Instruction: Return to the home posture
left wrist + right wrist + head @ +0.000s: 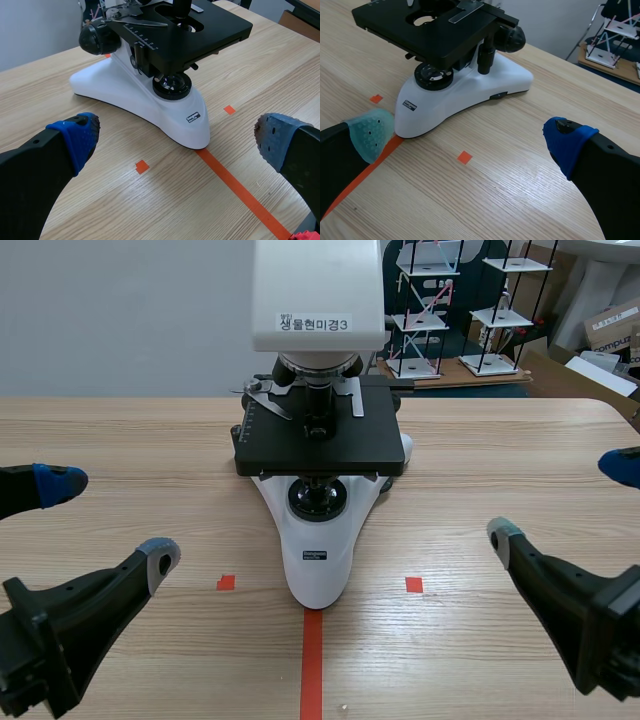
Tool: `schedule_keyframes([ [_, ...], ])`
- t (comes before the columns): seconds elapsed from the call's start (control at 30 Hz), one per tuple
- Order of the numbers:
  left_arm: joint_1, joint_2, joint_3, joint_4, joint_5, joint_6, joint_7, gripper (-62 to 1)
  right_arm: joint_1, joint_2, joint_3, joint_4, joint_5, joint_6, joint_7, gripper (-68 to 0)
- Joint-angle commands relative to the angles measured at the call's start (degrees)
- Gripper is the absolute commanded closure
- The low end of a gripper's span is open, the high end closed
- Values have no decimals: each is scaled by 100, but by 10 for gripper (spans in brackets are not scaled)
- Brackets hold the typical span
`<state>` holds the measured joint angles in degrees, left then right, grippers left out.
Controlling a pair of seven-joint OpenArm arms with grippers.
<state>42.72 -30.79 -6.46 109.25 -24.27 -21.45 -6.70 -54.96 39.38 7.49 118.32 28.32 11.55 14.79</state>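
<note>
Closest to me, low at either side, are my two pincers. The left pincer [110,520] hangs over the near left of the desk [520,440], its fingers spread wide with nothing between them, and the right pincer [562,500] mirrors it at the near right, equally released and empty. Between them, well apart from both, stands a microscope [318,550]. Its white base [318,575] rests on the desk, and the rounded front end meets the far end of the orange-red tape line [311,660] that runs toward me. One small tape square [226,583] lies left of that front end and another [414,584] lies right of it. The black stage [320,445] sits above the base, under the white head [318,280], which carries a printed label [313,324]. In both wrist views the microscope is ahead of the spread fingers, not between them. Beyond the desk's far edge I see racks [430,310] and a cardboard box [612,325].
</note>
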Motion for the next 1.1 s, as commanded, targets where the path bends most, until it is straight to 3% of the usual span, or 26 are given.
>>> schedule_keyframes([
  [0.0,26,28,-31,105,-33,-11,-81,-623,50,-4,22,57,22,17,105,-679],
  [1.07,26,28,-31,105,-33,-11,-81,-623,50,-2,22,57,-216,28,103,-679],
])
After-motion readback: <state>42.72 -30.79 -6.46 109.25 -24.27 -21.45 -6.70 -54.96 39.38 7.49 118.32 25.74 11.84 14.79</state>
